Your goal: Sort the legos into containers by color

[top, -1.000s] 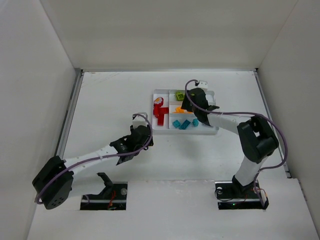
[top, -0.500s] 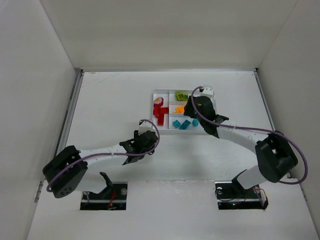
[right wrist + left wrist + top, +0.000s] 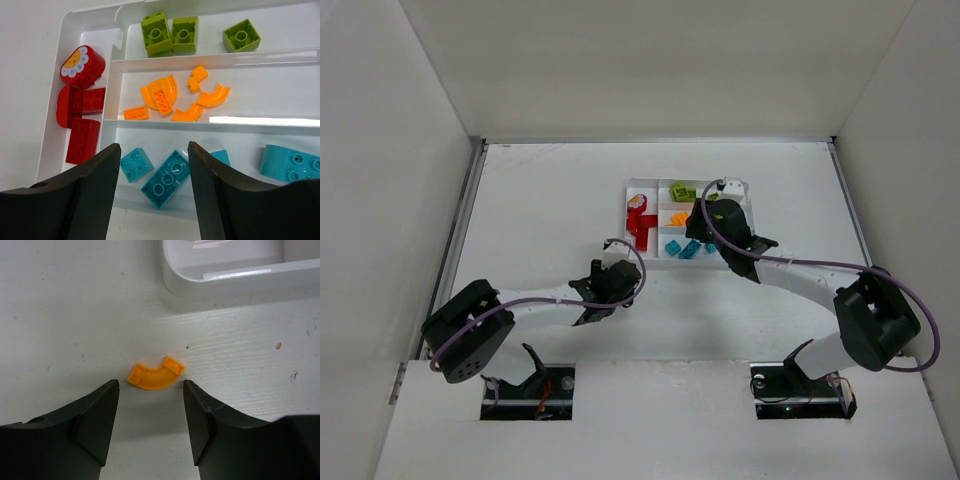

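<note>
Finds the left jaws low over the white surface (image 3: 75, 305), parted to a fair gap and gripping nothing. Places one curved orange lego (image 3: 155, 376) flat on that surface, right at the mouth of the gap between the two tips, touching neither. Shows a rounded corner of the white tray (image 3: 225, 282) beyond it, near the piece but apart from it.

Finds the right jaws open too and empty, hanging above the middle of the tray.

Reads, in the right wrist view, as sorted by color:
- red legos (image 3: 80, 140) in the tall narrow compartment on the left, one of them round with a flower face
- three lime green legos (image 3: 185, 34) in the far long compartment
- small orange legos (image 3: 162, 97), several of them curved, in the middle one
- teal legos (image 3: 166, 180) in the nearest one, partly hidden behind the dark tips

Seen from above, puts the left arm (image 3: 535, 308) stretched across the surface, ending just off the tray's near left corner, and the right arm (image 3: 790, 275) reaching over the tray's right half and covering part of it. Cannot make out the stray orange piece in that view.
</note>
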Robot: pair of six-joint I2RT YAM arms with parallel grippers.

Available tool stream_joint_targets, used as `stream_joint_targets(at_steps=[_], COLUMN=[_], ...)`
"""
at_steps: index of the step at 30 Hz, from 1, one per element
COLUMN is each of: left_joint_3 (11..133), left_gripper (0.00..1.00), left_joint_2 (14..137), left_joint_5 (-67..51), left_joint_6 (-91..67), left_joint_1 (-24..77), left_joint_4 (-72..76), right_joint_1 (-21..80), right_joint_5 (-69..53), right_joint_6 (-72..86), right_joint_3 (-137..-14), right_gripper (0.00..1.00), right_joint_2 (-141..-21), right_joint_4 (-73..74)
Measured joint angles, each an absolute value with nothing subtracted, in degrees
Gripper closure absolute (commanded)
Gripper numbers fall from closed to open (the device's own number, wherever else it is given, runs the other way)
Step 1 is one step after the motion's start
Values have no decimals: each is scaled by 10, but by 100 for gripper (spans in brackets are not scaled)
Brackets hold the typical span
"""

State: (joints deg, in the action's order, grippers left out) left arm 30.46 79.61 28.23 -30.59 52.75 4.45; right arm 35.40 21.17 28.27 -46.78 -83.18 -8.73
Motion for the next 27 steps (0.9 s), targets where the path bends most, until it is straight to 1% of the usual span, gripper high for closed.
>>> stream_joint_targets(at_steps=[9, 16, 20, 27], left_joint_3=[326, 331, 330, 329], left_gripper=[47, 55, 55, 66], left_joint_2=[834, 843, 840, 823], left_joint_5=[290, 292, 292, 291], left_joint_6=[-296, -293, -294, -295], left_joint_1=[520, 521, 521, 521], left_joint_4=[74, 83, 79, 58], right_joint_1=[361, 361, 361, 361], right_joint_5=[207, 205, 205, 204], right_joint_6=[283, 283, 283, 285], right_joint_3=[-468, -467, -466, -460], right_gripper=[38, 38, 38, 38], right_joint_2=[-832, -833, -833, -833], right_joint_4=[-95, -97, -100, -105])
